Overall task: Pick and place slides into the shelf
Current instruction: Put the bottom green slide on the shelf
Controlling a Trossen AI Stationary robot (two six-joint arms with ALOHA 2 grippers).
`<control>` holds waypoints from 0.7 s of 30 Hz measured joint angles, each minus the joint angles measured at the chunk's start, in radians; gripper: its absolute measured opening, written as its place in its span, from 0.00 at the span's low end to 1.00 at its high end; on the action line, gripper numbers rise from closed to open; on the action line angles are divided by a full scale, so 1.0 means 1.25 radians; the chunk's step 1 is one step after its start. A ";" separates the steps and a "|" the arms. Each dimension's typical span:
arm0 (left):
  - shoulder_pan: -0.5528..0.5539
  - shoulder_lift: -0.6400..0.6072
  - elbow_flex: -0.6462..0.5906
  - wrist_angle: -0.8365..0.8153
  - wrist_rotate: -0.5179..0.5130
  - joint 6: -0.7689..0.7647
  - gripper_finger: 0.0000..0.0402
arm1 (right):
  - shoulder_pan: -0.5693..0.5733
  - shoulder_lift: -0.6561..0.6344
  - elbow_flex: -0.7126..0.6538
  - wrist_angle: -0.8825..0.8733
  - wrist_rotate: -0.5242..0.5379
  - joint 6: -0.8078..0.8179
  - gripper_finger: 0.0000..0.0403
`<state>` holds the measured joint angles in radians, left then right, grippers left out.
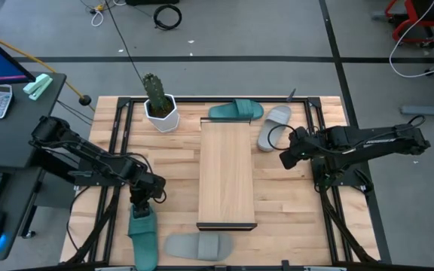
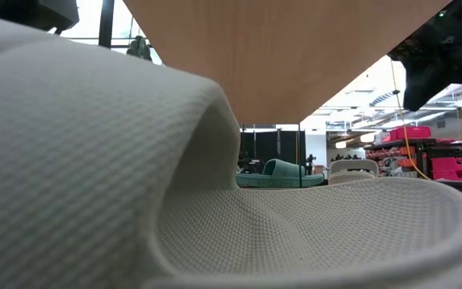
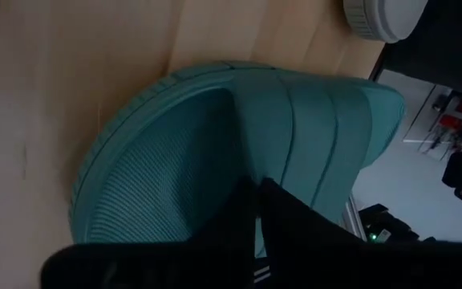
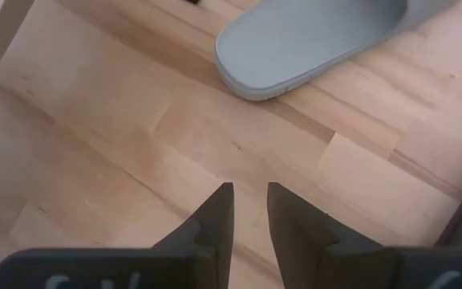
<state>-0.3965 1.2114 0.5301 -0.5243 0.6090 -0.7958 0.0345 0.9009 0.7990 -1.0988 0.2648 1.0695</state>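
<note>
Pinching the strap of the teal slide [image 1: 142, 235] at the bench's [image 1: 172, 177] near-left corner, the left end effector [image 1: 139, 205] should lift straight, then swing right onto the shelf [image 1: 227, 175], keeping its hold firm.

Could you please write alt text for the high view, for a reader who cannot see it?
From above, the left gripper is shut on a teal slide at the table's near left, while the right gripper hovers beside a grey slide. The shelf between them is bare.
</note>
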 joint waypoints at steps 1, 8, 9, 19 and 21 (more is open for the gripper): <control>0.000 0.000 0.000 -0.001 0.000 0.004 0.02 | 0.000 0.000 0.000 0.000 0.003 0.000 0.21; 0.002 0.000 0.000 -0.011 0.000 0.032 0.03 | 0.000 0.000 0.000 0.000 0.017 -0.020 0.21; 0.002 0.000 0.000 -0.011 -0.001 0.038 0.02 | 0.000 0.002 0.000 0.000 0.020 -0.024 0.21; 0.029 -0.003 0.000 -0.019 -0.001 0.060 0.01 | 0.000 0.020 0.000 -0.003 0.043 -0.040 0.21; 0.027 -0.010 0.000 -0.020 -0.001 0.059 0.01 | 0.000 0.026 0.000 -0.003 0.043 -0.040 0.21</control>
<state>-0.3627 1.1986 0.5301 -0.5489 0.6081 -0.7221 0.0349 0.9331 0.7991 -1.1027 0.3187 1.0199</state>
